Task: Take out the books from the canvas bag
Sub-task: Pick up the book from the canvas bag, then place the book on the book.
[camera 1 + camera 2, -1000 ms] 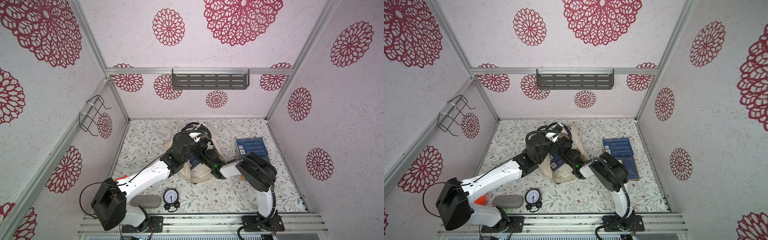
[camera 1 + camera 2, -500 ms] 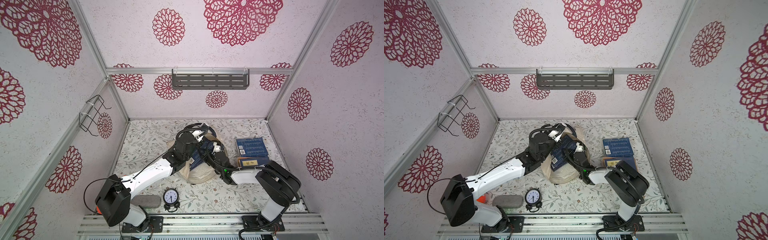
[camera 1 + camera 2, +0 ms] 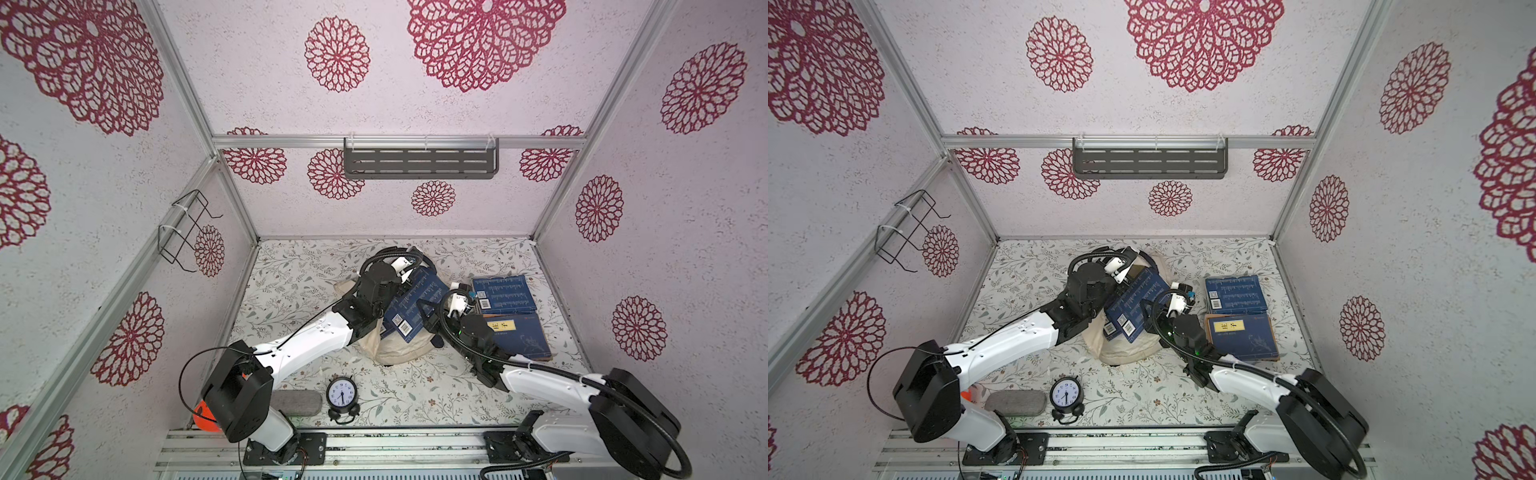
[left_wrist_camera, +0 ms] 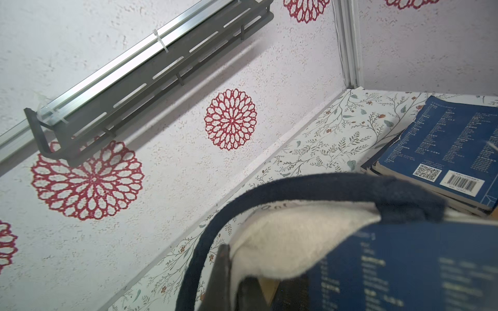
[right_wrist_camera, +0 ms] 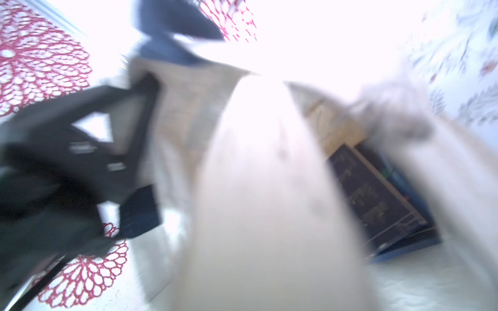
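Left gripper (image 4: 235, 280) clamped on canvas bag (image 3: 395, 353) rim, right gripper (image 3: 428, 318) closed, hold unclear, floral tabletop (image 3: 299, 291), red-rosette walls (image 3: 386, 216)

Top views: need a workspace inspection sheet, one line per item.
Surface: floral-print tabletop, no spills seen.
Job's things: canvas bag slumped mid-table, navy books sticking out of its mouth; book stack and yellow-labelled book already out, on the right arm's side.
Clutter: alarm clock, grey felt case, orange object half hidden behind the left arm's base.
Grippers: left gripper shut on the bag's rim; right gripper shut at the bag's mouth, hold unclear.
Cables: black cable arches over the bag.
Surroundings: flower-patterned walls, grey slotted shelf, wire rack.
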You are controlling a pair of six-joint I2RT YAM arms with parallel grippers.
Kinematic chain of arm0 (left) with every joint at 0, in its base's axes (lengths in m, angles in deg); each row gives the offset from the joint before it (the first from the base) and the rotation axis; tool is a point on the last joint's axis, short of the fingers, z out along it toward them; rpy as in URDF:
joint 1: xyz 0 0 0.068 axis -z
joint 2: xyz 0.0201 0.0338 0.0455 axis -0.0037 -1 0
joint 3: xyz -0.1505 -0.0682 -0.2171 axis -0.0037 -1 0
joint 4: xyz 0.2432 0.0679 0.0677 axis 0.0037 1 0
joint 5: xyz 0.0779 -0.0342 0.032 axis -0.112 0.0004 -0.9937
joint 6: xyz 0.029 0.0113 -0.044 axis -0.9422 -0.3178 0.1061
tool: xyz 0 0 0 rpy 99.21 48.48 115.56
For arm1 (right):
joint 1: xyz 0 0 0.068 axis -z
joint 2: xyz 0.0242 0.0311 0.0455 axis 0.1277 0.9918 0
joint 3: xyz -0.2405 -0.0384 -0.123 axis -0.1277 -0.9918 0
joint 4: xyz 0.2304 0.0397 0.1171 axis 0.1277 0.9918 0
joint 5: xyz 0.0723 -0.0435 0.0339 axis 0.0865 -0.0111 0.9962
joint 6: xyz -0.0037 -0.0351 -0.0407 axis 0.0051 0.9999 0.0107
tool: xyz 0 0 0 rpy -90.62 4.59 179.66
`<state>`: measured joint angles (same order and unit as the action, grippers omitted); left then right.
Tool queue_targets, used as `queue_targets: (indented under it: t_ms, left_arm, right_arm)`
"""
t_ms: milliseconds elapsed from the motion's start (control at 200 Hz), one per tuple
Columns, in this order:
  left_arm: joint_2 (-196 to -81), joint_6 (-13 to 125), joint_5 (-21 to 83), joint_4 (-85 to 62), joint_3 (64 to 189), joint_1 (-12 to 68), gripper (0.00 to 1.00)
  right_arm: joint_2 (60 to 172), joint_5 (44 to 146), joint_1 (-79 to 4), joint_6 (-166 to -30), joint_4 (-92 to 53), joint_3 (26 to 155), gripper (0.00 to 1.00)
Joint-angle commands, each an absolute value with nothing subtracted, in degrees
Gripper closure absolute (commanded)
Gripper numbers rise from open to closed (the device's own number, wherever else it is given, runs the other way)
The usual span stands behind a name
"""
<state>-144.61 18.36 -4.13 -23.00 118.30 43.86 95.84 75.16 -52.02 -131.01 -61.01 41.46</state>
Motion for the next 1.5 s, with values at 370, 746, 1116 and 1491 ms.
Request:
queue_targets:
  t_ms: [370,746,1116,1491]
  left_arm:
    - [-145.33,17.00,-4.87,-21.69,119.86,43.54,1.00]
    - [-144.52,15.14,-1.92,-21.60,118.72,44.01,1.00]
    - [-143.47,13.05,-0.91,-21.86,117.75,45.03,1.00]
    - [-143.05,12.89,0.11,-21.60,117.52,45.10,1.00]
  right_arm:
    - [60.45,69.91,-40.94,-119.76,-53.76,29.65,1.00]
    - [43.00,48.78,-36.69,-130.09,-27.93,28.84,1.00]
    - [43.06,55.32,-28.17,-139.98,-17.56,26.95,1.00]
    - [47.99,77.56,-9.75,-145.39,-21.50,22.57,1.00]
